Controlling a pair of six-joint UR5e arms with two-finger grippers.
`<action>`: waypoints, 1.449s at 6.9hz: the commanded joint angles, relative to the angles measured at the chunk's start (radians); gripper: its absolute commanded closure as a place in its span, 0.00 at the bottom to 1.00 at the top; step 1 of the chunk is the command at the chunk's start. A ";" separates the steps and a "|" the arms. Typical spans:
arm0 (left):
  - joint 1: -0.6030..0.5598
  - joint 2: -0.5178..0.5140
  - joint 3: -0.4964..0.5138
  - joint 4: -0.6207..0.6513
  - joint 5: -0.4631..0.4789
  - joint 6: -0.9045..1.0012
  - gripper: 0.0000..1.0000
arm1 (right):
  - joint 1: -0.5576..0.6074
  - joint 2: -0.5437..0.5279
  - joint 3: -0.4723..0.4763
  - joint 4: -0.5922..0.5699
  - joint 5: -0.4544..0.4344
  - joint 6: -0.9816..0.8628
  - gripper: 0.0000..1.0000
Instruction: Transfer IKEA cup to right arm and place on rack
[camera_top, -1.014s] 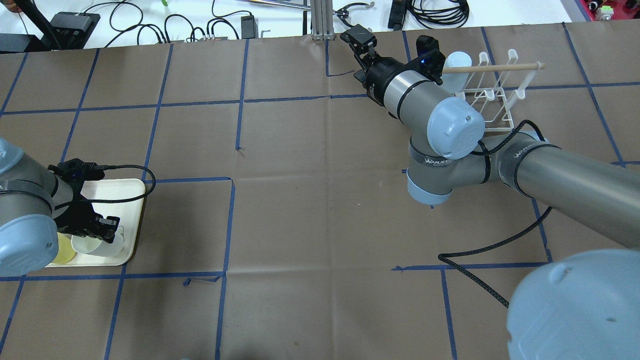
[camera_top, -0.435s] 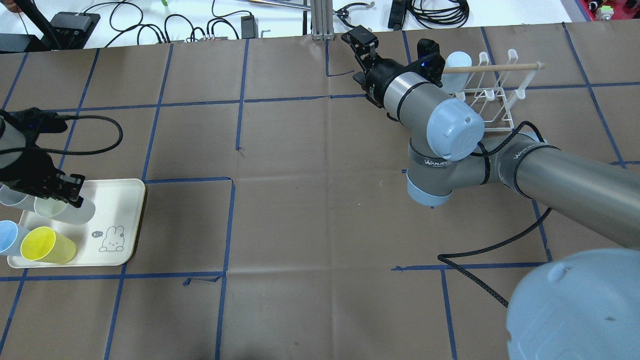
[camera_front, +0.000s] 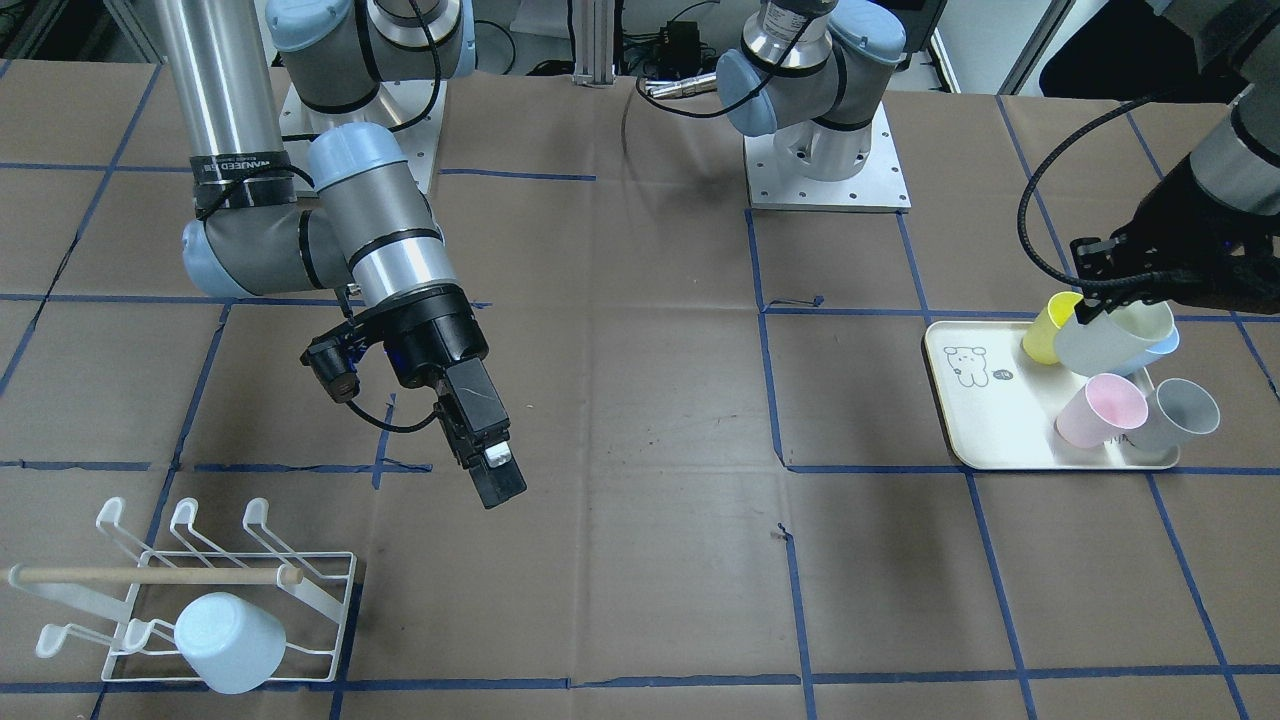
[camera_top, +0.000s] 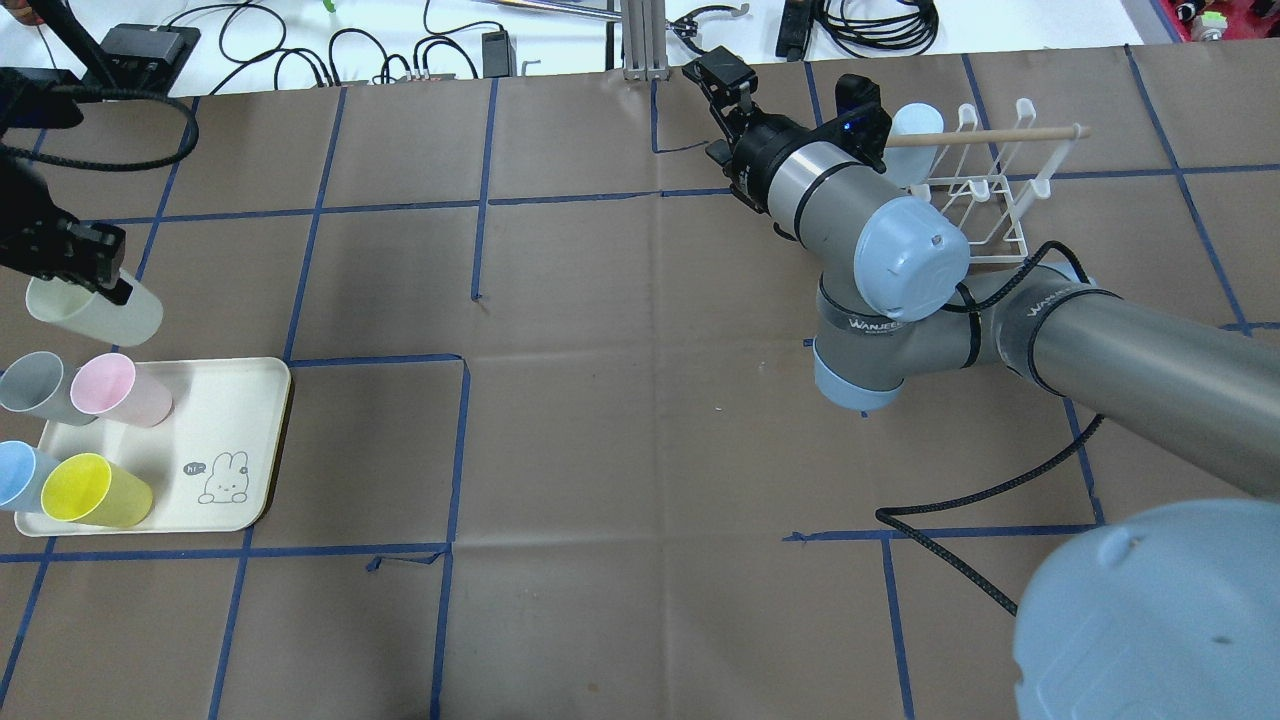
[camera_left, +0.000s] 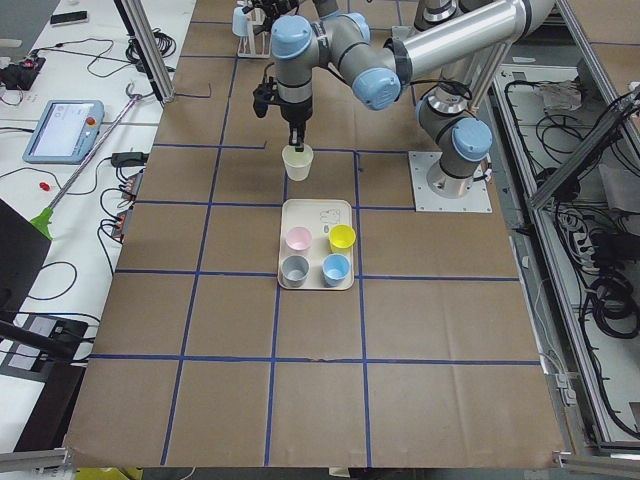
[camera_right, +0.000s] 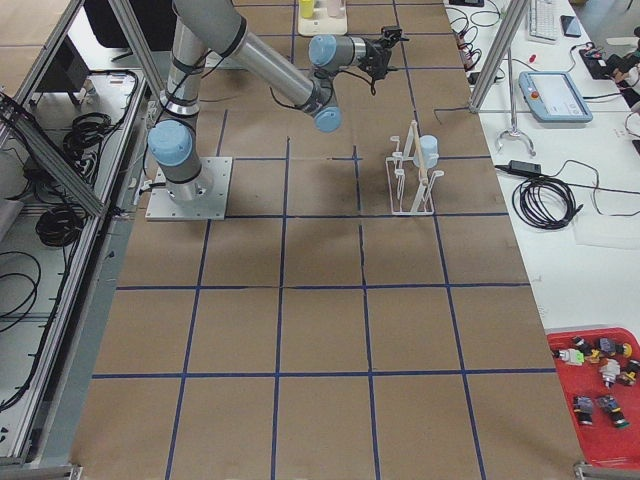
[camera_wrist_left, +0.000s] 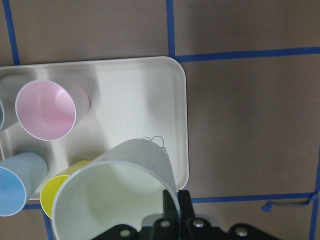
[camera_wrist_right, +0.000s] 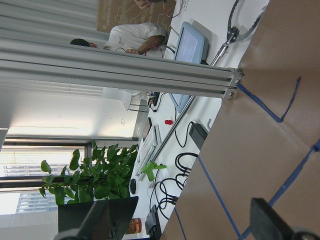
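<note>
My left gripper (camera_top: 98, 272) is shut on the rim of a pale off-white IKEA cup (camera_top: 97, 310), which hangs in the air just beyond the far edge of the cream tray (camera_top: 235, 400). The left wrist view shows the held cup (camera_wrist_left: 115, 195) tilted, mouth towards the camera, over the tray (camera_wrist_left: 135, 100). My right gripper (camera_top: 712, 112) hovers open and empty near the table's far edge, left of the white wire rack (camera_top: 985, 190). A pale blue cup (camera_front: 228, 643) hangs on the rack (camera_front: 200, 590).
Pink (camera_top: 120, 388), grey (camera_top: 32, 385), blue (camera_top: 18, 475) and yellow (camera_top: 95, 490) cups stand on the tray. A braided black cable (camera_top: 980, 490) trails on the table by the right arm. Cables and boxes line the far bench.
The left gripper has lifted the off-white cup out of the tray and carried it towards the table's far side. The right arm has barely moved.
</note>
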 joint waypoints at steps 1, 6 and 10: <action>-0.048 -0.059 0.108 0.006 -0.243 0.007 1.00 | 0.002 -0.019 -0.001 -0.001 -0.002 -0.001 0.00; -0.139 -0.174 -0.061 0.696 -0.925 0.061 1.00 | 0.009 -0.053 0.004 0.008 -0.003 -0.006 0.00; -0.180 -0.349 -0.354 1.509 -1.197 0.014 1.00 | 0.008 -0.044 0.004 0.009 -0.002 0.000 0.00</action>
